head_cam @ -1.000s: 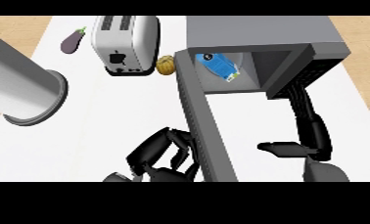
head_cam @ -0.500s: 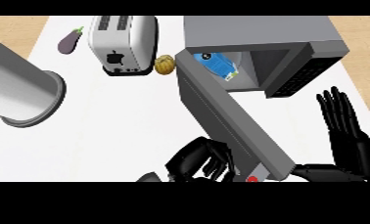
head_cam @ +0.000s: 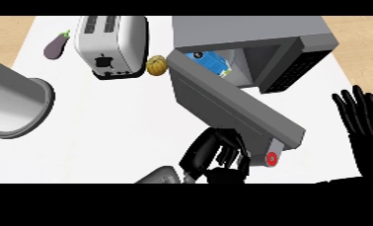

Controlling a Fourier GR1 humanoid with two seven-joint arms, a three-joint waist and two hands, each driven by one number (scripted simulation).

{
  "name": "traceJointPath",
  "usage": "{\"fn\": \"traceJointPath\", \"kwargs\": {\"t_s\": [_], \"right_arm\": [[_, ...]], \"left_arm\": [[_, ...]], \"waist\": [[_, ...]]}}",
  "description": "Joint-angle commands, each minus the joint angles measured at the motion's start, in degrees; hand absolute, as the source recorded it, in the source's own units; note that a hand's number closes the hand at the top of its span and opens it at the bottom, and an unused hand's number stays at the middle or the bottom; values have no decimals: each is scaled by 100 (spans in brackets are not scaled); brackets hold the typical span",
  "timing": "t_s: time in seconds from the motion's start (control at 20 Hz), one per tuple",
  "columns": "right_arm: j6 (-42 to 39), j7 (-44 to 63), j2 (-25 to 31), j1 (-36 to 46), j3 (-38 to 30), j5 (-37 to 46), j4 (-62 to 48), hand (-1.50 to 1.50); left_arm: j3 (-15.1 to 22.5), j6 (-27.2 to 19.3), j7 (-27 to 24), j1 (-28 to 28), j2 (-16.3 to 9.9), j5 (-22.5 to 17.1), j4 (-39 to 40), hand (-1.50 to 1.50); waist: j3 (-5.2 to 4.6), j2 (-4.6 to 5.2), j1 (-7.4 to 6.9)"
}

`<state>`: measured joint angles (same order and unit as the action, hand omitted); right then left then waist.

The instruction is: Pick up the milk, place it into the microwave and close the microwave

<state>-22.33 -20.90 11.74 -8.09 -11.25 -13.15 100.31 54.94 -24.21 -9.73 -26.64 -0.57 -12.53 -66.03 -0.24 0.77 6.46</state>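
The blue and white milk carton lies inside the grey microwave, seen through the narrowing gap. The microwave door stands partly swung in, slanting from the hinge at upper left down to its red-dotted end at lower right. My left hand is against the door's outer face near its free end, fingers bent. My right hand is raised at the right edge, open with fingers up, apart from the microwave.
A white toaster stands left of the microwave, with a small yellow round thing between them. A purple eggplant lies at the far left. A grey pot rim fills the left edge.
The door has swung further toward the microwave, its free end moving right. My left hand followed it rightward. My right hand rose from the counter to the right edge and stayed there, fingers up.
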Motion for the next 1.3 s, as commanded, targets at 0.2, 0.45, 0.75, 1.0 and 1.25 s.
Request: {"fn": "traceJointPath", "kwargs": {"t_s": [0.2, 0.45, 0.75, 1.0, 1.25], "right_arm": [[-578, 525, 298, 188, 294, -579, 666, -150], [-818, 698, 486, 259, 315, -872, 722, -150], [-882, 882, 541, 257, 284, -1296, 940, -150], [-903, 1075, 618, 356, 325, -1524, 1007, -150], [-952, 1196, 788, 455, 222, -1760, 1087, -150]], "left_arm": [[-113, -711, -396, -1047, 55, -985, 332, 150], [-222, -1066, -458, -1562, 56, -1447, 587, 150], [-570, -1217, -447, -2054, 57, -1954, 1269, 150], [-1111, -1354, -828, -2320, 57, -2577, 1195, 150], [-1379, -1275, -1096, -2595, 58, -2941, 1517, 150]], "waist": [[-14, 65, 344], [-4, 130, 569], [0, 203, 828], [-26, 274, 920], [-16, 341, 1117]]}}
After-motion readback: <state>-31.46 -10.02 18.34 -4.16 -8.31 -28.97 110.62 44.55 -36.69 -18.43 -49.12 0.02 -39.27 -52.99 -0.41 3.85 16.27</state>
